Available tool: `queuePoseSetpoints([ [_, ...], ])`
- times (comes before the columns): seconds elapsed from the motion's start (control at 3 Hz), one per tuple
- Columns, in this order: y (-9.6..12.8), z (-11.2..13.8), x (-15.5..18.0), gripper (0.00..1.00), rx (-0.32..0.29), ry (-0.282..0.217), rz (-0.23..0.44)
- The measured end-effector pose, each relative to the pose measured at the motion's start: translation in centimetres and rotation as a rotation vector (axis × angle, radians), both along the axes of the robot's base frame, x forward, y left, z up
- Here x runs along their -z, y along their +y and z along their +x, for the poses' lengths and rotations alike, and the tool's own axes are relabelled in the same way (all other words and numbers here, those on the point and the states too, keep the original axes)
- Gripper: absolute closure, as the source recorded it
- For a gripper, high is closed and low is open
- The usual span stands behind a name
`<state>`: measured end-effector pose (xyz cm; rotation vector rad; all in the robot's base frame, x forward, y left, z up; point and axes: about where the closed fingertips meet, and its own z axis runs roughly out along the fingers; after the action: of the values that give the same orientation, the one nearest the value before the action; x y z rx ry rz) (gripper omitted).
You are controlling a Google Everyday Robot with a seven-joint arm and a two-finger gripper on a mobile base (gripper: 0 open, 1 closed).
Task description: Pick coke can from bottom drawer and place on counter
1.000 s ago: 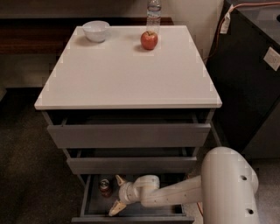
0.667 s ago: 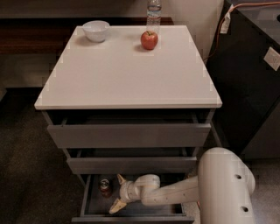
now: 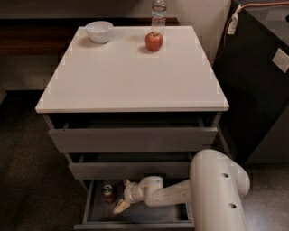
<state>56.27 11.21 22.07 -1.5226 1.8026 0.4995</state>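
We observed the white, glossy, square counter [image 3: 131, 81] topping a grey cabinet of three flat-fronted drawers, seen from above and in front. A small white ceramic bowl [image 3: 99, 31] stood near the counter's far left corner; a round red apple [image 3: 154, 41] sat close to the middle of the far edge, and a clear plastic water bottle [image 3: 158, 11] stood upright just behind it at that edge. The wide grey top drawer [image 3: 133, 139] and the grey middle drawer [image 3: 128, 170] were each pulled out slightly, and the narrow grey bottom drawer [image 3: 140, 213] was drawn out furthest, exposing its dark interior. The small red cylindrical coke can [image 3: 107, 191] with a silver top stood upright on the drawer floor, in the left part of the bottom drawer and toward its back. The robot's bulky white arm [image 3: 216, 194] entered from the lower right and reached leftward into that drawer. Its two-finger gripper [image 3: 121, 195] lay inside the drawer just to the right of the can, with one finger pointing up toward the back and a pale one slanting down toward the front, so we read the fingers as spread apart and closed on nothing. Neither finger touched the can. A tall dark cabinet [image 3: 262, 81] stood to the right of the grey unit.
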Motion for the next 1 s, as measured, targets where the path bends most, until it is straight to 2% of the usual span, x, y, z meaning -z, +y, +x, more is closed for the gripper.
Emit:
queuePoseSetpoints([
  [0.33,3.6,2.3,3.5,0.0,-0.039,0.017,-0.01],
  [1.0,5.1,2.5,3.7,0.0,-0.052,-0.008,-0.006],
])
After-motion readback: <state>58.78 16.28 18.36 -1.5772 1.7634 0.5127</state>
